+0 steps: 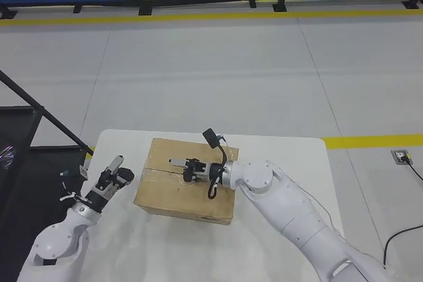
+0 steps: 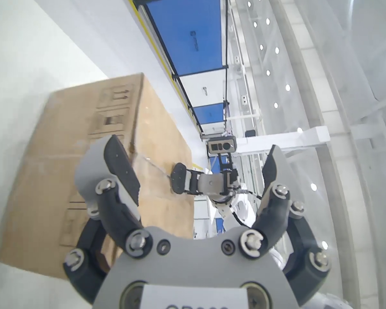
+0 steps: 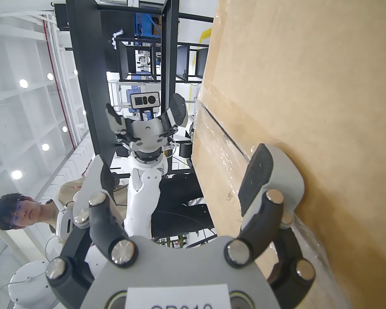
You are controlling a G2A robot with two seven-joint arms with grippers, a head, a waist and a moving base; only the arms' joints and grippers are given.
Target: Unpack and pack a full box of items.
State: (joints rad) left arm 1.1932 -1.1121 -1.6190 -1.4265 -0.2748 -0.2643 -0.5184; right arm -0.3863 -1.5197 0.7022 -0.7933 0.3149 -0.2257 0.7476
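A closed brown cardboard box sits in the middle of the white table, a taped seam running across its top flaps. My right gripper hovers over the box top, open. One of its fingers lies close against the cardboard beside the seam, and nothing is held. My left gripper is open and empty, just off the box's left side, fingers spread. The left gripper also shows past the box edge, and the right gripper on the box top.
A black metal frame stands off the table's left edge. Bare table lies to the right of the box and along its front. A yellow floor line and a cable lie beyond the right edge.
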